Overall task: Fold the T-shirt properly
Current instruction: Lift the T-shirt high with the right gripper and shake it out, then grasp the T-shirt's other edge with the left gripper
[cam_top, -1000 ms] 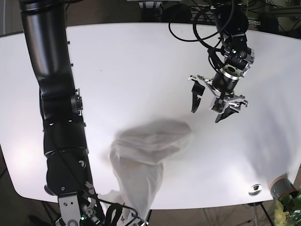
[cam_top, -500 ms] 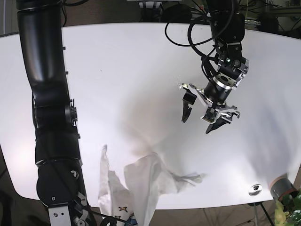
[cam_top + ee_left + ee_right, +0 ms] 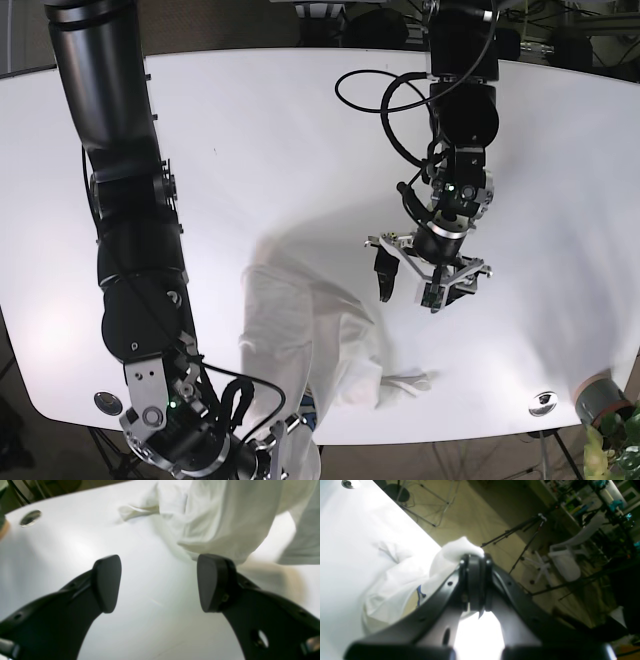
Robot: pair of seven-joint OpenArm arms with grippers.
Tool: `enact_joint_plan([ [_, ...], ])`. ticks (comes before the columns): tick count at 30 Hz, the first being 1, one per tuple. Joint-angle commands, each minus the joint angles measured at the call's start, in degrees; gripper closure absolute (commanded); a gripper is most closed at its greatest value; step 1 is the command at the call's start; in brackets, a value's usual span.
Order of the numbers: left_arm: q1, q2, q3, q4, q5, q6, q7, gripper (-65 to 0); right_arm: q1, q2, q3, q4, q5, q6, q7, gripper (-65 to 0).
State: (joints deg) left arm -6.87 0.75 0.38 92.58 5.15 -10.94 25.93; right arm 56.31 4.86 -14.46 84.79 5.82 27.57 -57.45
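My right gripper point(image 3: 475, 585) has its jaws clenched on the shirt point(image 3: 310, 345), which drapes over the surface's point(image 3: 260, 140) near edge. My left gripper point(image 3: 425, 283) hangs spread beside it. A blue mark point(image 3: 420, 593) is unreadable.

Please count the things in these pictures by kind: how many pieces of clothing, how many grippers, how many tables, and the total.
T-shirt: 1
Grippers: 2, the left gripper open and the right gripper shut on the T-shirt
Table: 1
Total: 4
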Motion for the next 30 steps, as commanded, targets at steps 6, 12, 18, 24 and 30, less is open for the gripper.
enact_joint_plan([
  [6, -9.0, 0.3, 4.8, -13.5, -0.4, 0.7, -1.8, -44.6, -4.9, 0.9, 5.5, 3.7, 0.1, 0.6, 1.2, -1.9],
  [12, -13.7, 1.8, 4.8, -25.2, -0.4, 0.7, -9.3, -44.6, -8.9, 0.9, 9.8, 3.8, 0.2, 2.45, 1.2, -1.9],
  [18, -17.8, 4.1, 4.8, -38.2, -0.4, 0.7, -16.7, -44.6, -13.5, 1.4, 12.2, 7.4, -0.2, 2.71, 1.2, -1.9],
  [24, -24.3, 6.3, 4.5, -54.6, -0.8, 1.0, -23.9, -44.6, -17.0, 2.0, 12.3, 9.8, -0.2, 2.71, 1.2, -1.9],
  [30, -29.7, 7.8, 4.8, -69.5, -0.8, 9.0, -34.0, -44.6, -19.7, 2.4, 14.3, 10.0, 0.2, 2.71, 1.3, -1.9],
])
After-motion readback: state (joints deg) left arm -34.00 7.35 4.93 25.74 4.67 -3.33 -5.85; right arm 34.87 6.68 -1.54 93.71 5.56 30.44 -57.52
